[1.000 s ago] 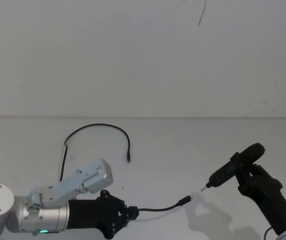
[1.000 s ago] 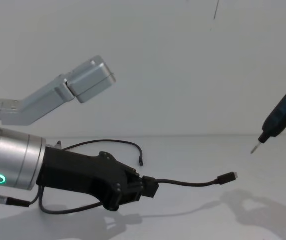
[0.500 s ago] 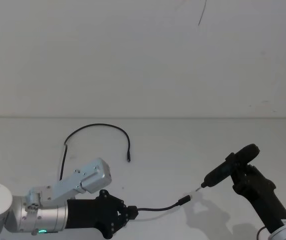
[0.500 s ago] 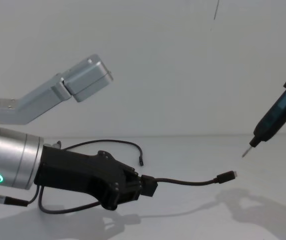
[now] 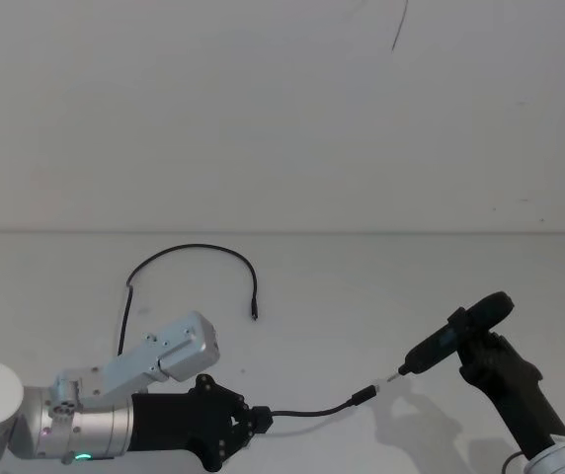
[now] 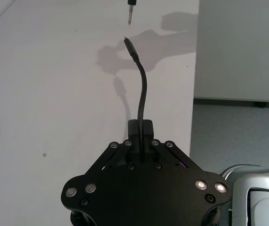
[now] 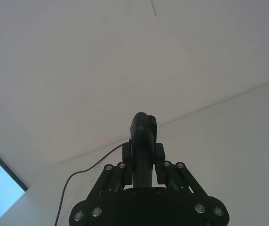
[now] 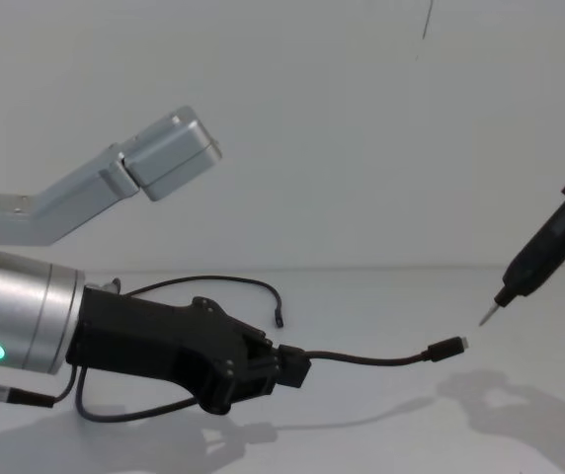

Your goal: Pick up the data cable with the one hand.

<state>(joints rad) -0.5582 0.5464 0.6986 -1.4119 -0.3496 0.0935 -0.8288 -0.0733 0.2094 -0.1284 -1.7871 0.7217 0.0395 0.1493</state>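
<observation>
The left arm's base is cut off at the head view's lower left edge, and part of the cable (image 5: 186, 253) runs out of sight behind the arm. The left gripper (image 5: 259, 421) lies low over the table (image 5: 362, 286), reaching toward the right, jaws clamped on the cable near one end. From the jaws a short stretch of cord sticks out, free of the table, ending in a plug (image 8: 447, 346). The right gripper (image 7: 145, 162) comes in from the lower right, closed around a slim black tool (image 5: 452, 333) whose metal tip (image 8: 486, 314) hovers just beside that plug. Farther back, the cable arcs across the table, its other plug (image 5: 254, 315) lying flat.
</observation>
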